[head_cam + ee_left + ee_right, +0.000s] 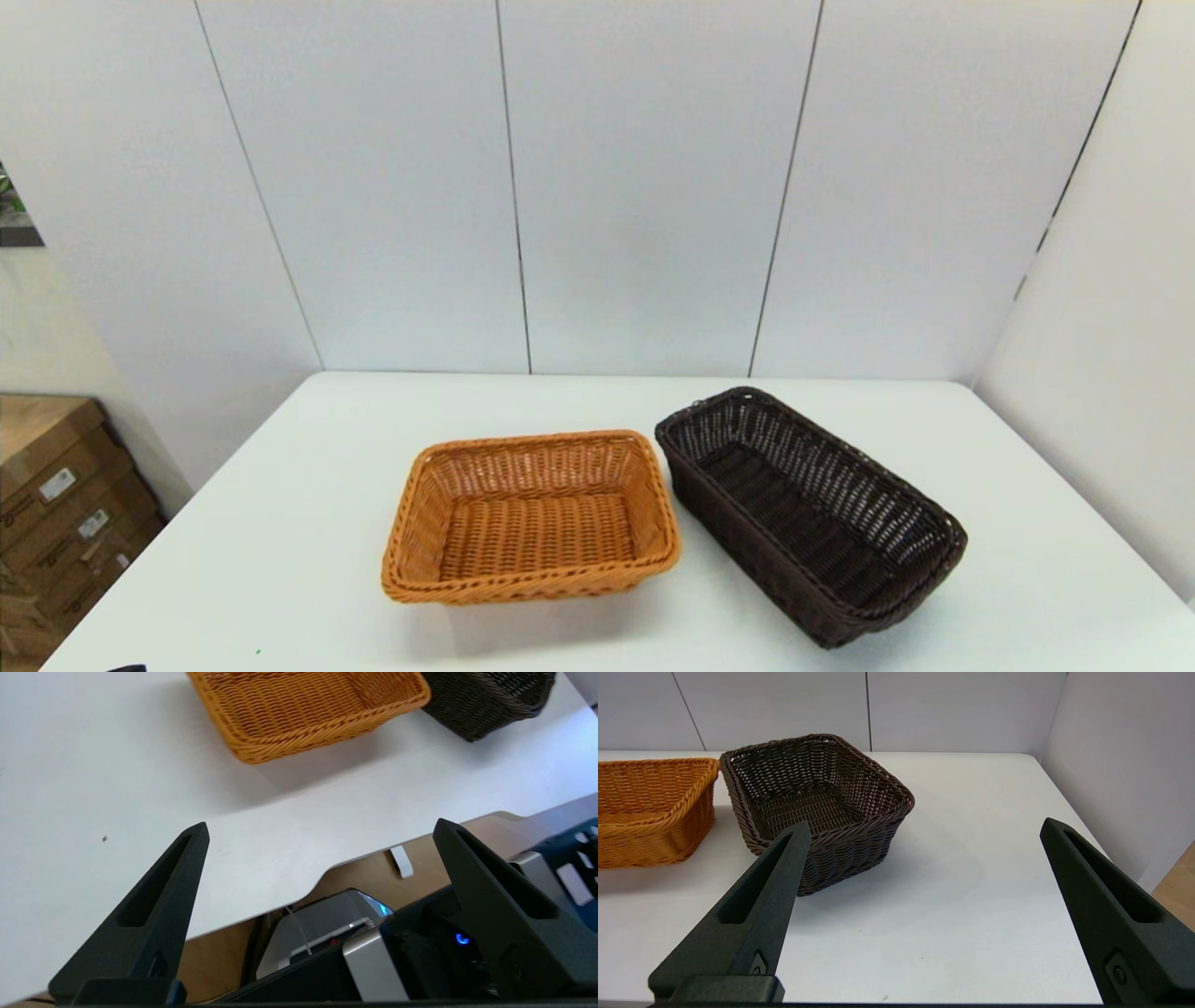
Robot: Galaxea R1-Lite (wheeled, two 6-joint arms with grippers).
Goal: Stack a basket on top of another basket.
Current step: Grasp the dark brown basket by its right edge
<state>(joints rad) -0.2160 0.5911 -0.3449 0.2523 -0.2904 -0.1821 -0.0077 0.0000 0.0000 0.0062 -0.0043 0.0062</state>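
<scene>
Head view showed nothing stacked yet: the dark basket (810,513) sat on the bench (280,541) just right of the tan basket (530,516), both my grippers, left (320,833) and right (924,828), gaped wide, so I judged gripping its rim came next.

Dark basket (810,513) beside orange basket (532,516), white table (280,541)
</scene>
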